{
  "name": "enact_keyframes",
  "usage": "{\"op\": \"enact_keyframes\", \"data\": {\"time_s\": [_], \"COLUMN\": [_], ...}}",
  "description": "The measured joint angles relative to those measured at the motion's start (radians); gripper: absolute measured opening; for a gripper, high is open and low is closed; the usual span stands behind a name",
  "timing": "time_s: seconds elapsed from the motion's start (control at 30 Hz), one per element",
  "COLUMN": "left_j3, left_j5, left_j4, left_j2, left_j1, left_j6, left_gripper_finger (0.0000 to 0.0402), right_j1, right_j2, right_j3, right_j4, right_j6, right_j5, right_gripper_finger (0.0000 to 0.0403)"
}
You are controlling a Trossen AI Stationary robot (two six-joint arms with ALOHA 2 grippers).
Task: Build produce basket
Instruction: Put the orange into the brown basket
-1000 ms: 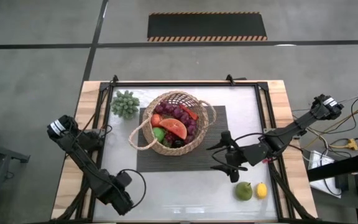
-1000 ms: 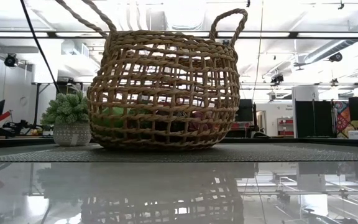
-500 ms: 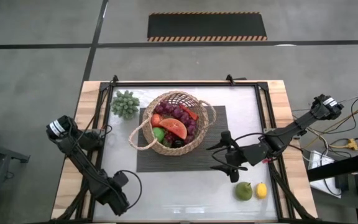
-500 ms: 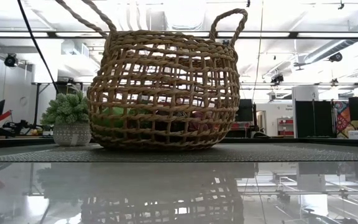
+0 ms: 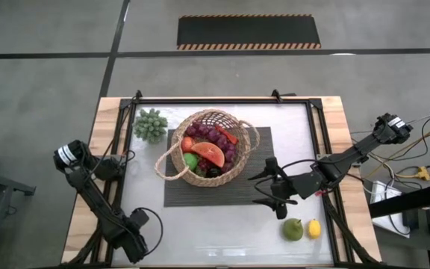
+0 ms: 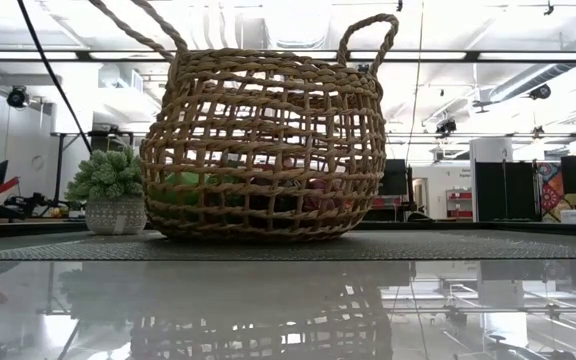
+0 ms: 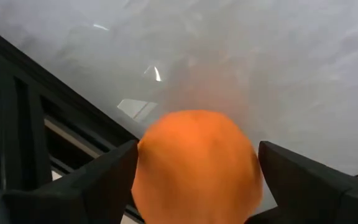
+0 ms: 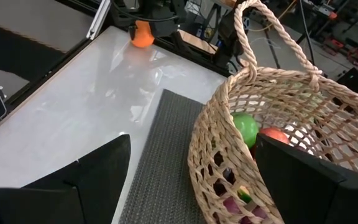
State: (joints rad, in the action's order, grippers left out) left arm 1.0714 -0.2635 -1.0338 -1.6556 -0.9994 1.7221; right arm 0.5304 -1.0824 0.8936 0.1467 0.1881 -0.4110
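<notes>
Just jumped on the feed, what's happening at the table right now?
The left gripper is open over an orange at the table's near left corner. The basket, already holding grapes, a watermelon slice and other produce, sits on the dark mat. The right gripper hangs open beside the basket; a pear and lemon remain on the table.

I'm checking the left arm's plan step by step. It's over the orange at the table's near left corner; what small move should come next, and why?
Probably lower a little and close on the orange. The left gripper is open over it, low over the table, far from the basket, which already holds fruit. The right gripper waits open beside the mat.
</notes>
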Motion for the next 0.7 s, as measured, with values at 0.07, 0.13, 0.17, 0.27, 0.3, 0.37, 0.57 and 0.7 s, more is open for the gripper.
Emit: {"op": "enact_keyframes", "data": {"time_s": [0.07,0.13,0.17,0.27,0.3,0.37,0.57,0.7], "left_j3": [-0.002,-0.003,-0.003,-0.003,-0.003,-0.003,0.034,0.060], "left_j5": [0.000,0.000,0.000,0.000,0.000,0.005,0.283,0.359], "left_j4": [0.007,0.004,0.005,0.005,0.005,0.003,-0.079,-0.084], "left_j2": [-0.004,-0.004,-0.004,-0.004,-0.003,0.000,0.015,0.053], "left_j1": [-0.005,-0.008,-0.008,-0.008,-0.008,-0.008,0.006,0.026], "left_j6": [-0.001,0.000,0.000,0.000,0.000,0.000,0.000,-0.043], "left_gripper_finger": [0.0305,0.0289,0.0279,0.0244,0.0231,0.0205,0.0139,0.0119], "right_j1": [0.000,0.000,0.000,0.000,0.000,0.000,0.000,0.000], "right_j2": [0.000,0.000,0.000,0.000,0.000,0.000,0.000,0.000], "right_j3": [0.000,0.000,0.000,0.000,0.000,0.000,0.000,0.000], "right_j4": [0.000,0.000,0.000,0.000,0.000,0.000,-0.001,-0.006], "right_j6": [-0.009,-0.013,-0.013,-0.013,-0.013,-0.013,-0.013,-0.011], "right_j5": [0.000,0.000,0.000,0.000,0.000,0.000,0.000,-0.001], "right_gripper_finger": [0.0327,0.0327,0.0327,0.0327,0.0327,0.0327,0.0327,0.0327]}}
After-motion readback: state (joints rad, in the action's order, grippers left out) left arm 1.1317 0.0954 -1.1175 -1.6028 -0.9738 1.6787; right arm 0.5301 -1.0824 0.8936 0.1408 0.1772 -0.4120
